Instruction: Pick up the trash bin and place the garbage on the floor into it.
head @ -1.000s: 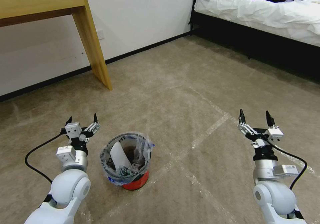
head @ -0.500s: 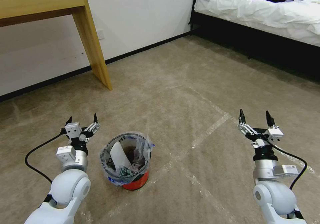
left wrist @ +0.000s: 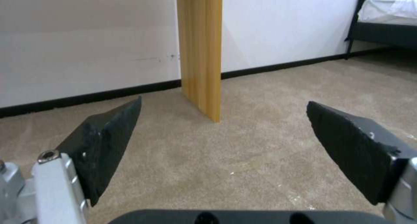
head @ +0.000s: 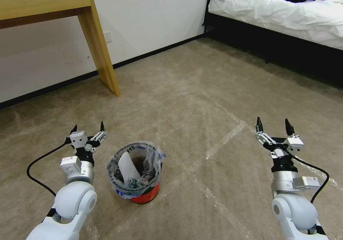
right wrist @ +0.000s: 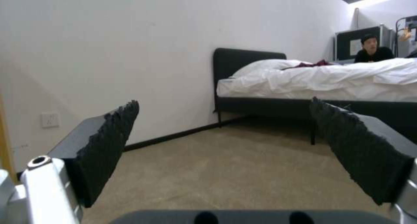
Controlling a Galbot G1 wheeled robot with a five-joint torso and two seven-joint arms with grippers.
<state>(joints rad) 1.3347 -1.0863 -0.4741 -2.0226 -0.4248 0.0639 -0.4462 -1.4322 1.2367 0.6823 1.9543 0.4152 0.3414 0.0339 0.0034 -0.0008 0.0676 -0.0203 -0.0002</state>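
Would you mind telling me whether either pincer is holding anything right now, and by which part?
Nothing is held. The left pincer and right pincer are both open and empty above the carpet; the trash bin stands ungripped.

A red trash bin is wearing a clear bag with black lettering; the floor is showing beige carpet crossed by shiny tape lines; white bed, black frame.
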